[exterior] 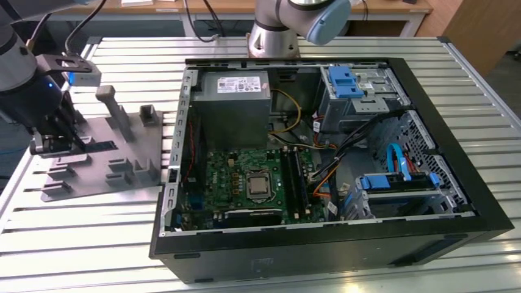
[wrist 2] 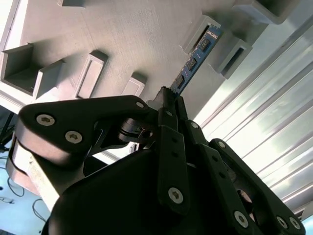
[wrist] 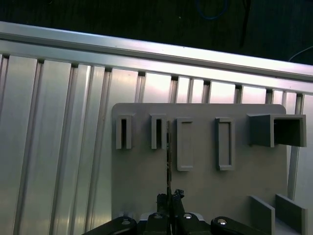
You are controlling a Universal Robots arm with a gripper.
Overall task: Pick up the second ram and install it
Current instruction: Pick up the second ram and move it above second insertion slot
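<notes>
the gripper (wrist 2: pixel 170 97) pinches the second ram (wrist 2: pixel 193 60) by one end, its far end beside a slot of the grey fixture plate (wrist 2: pixel 137 34).

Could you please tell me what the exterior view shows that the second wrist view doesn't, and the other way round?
The exterior view adds the open computer case, its green motherboard and grey power supply. The second wrist view adds the second ram up close, chips visible, clamped in the gripper. Both share the gripper, the grey fixture plate and the slatted table.
</notes>
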